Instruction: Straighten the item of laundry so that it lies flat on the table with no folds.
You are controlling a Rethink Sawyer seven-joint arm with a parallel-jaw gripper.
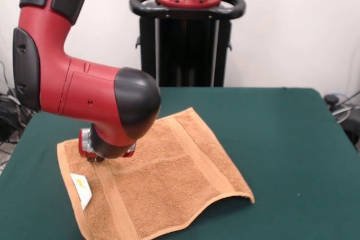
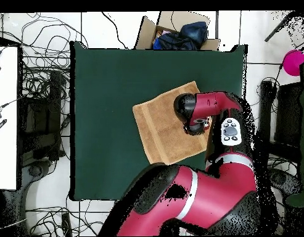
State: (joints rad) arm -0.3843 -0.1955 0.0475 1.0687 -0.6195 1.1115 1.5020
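Note:
The orange-tan towel (image 1: 163, 178) lies spread on the dark green table (image 1: 281, 139), at its near left in the front view. Band stripes run along both ends, and a small white tag (image 1: 81, 189) sits at its left end. The near right edge (image 1: 225, 198) arches up a little off the table. My gripper (image 1: 98, 158) points down under the red and black wrist, at or just above the towel's left part near the tag. In the overhead view the towel (image 2: 160, 126) sits at the table's (image 2: 111, 111) middle right. The arm covers its right part and hides the gripper.
The black pedestal (image 1: 188, 37) stands at the table's far side. In the overhead view a cardboard box with blue cloth (image 2: 179, 34) sits beyond the table's top edge. Cables (image 2: 37, 92) lie on the floor at the left, and a pink object (image 2: 295, 62) is at the right.

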